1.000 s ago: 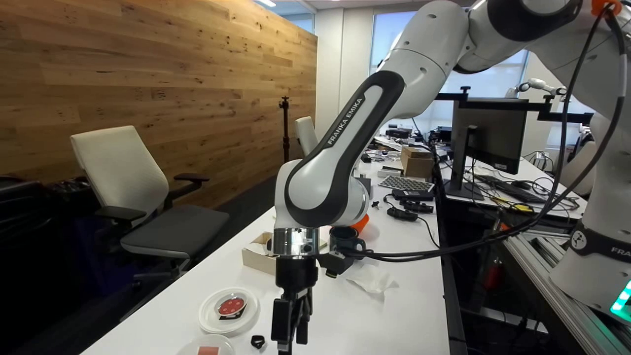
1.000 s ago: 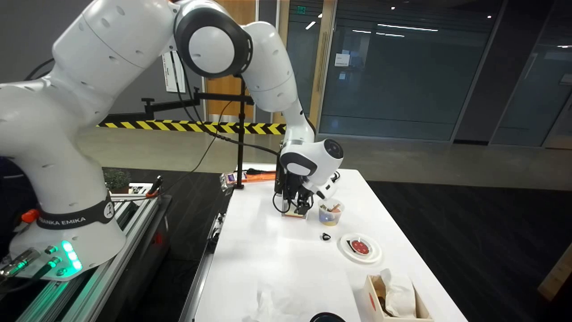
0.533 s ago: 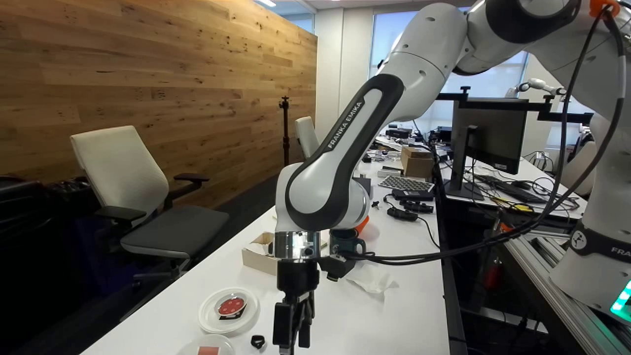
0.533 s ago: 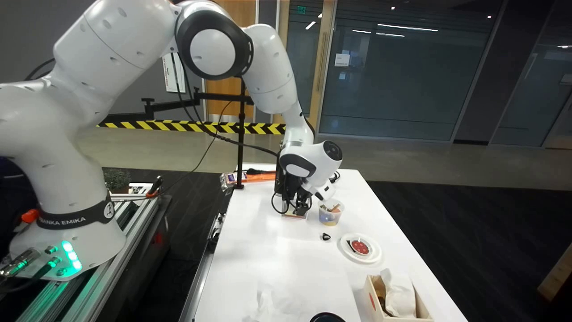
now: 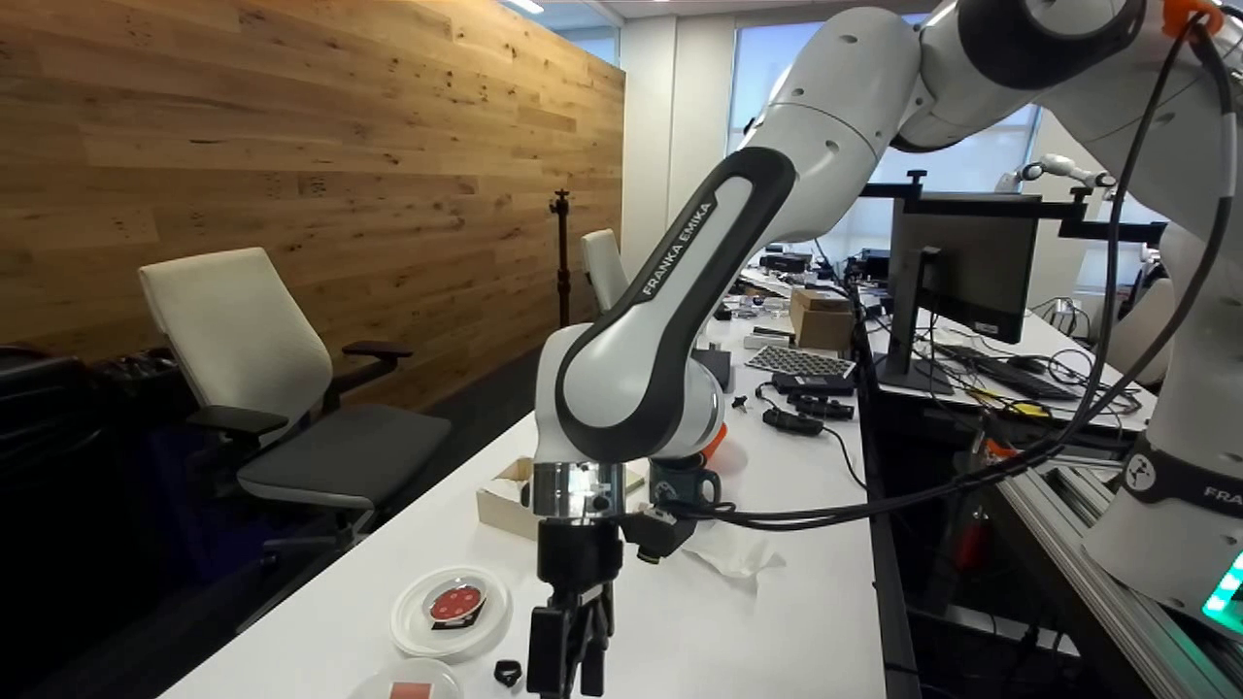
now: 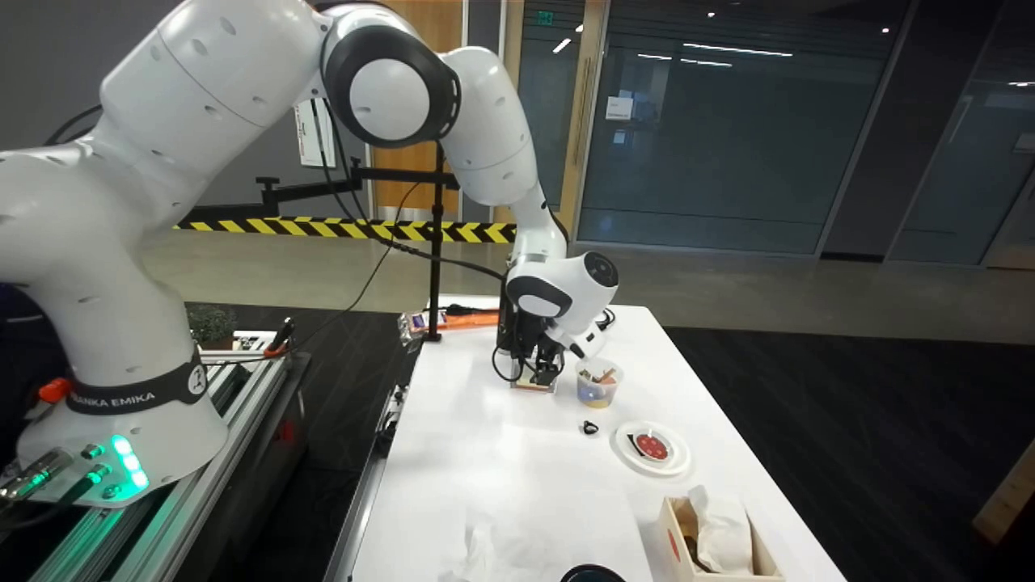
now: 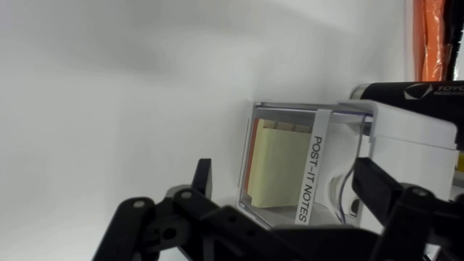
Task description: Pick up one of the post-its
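In the wrist view a yellow post-it stack point(image 7: 281, 166) stands inside a clear bin point(image 7: 244, 203) labelled POST-IT NOTES, with an orange-red pad at its left side. My gripper point(image 7: 284, 175) is open above the bin, one finger left of the bin and the other over its right part. Nothing is between the fingertips. In an exterior view the gripper point(image 6: 546, 373) hangs over the bin point(image 6: 532, 388) at the table's far end and partly hides it. In an exterior view the gripper point(image 5: 568, 670) is at the bottom edge and the bin is out of view.
A white box point(image 7: 413, 156) and a black cylinder point(image 7: 391, 92) stand beside the bin, with an orange packet point(image 7: 433, 40) beyond. A clear cup point(image 6: 597, 392), a small black object point(image 6: 590, 428), a white plate point(image 6: 682, 461) and a tan box point(image 6: 675, 558) are on the table.
The arm has moved slightly. The gripper has shifted a little lower in an exterior view. The objects on the table have not visibly moved.
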Robot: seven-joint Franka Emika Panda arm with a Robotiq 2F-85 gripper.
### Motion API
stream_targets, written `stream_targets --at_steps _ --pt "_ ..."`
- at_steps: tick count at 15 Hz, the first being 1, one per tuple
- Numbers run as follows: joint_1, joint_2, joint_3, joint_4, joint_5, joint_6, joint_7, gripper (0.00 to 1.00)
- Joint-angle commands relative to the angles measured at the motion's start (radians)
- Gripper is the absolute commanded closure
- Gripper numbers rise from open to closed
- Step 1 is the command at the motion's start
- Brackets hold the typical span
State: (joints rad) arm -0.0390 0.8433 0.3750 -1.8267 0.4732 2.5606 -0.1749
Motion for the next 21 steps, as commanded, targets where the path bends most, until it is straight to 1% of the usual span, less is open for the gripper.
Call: stream_targets --at_steps 1,2,3,4,6,8,9,15,16,17,21 --pt "0.034 0.048 -0.007 0.08 0.001 -0.029 0.054 0.0" --pt "0.041 0.066 -0.008 0.102 0.002 -0.038 0.066 0.0" --pt "0.048 0.081 -0.009 0.119 0.004 -0.043 0.081 0.03" --pt "0.053 0.092 -0.01 0.133 0.006 -0.046 0.093 0.26" --pt "0.061 0.109 -0.01 0.154 0.009 -0.053 0.114 0.3" --pt "0.068 0.118 -0.011 0.168 0.011 -0.056 0.132 0.45" --pt "0.072 0.121 -0.012 0.174 0.01 -0.056 0.142 0.54" --pt "0.076 0.132 -0.014 0.197 0.011 -0.064 0.171 0.95" --pt "0.073 0.134 -0.014 0.2 0.014 -0.066 0.175 0.99" --pt "0.07 0.14 -0.014 0.204 0.017 -0.067 0.176 1.0" --pt "0.062 0.174 -0.018 0.23 0.022 -0.074 0.19 1.0"
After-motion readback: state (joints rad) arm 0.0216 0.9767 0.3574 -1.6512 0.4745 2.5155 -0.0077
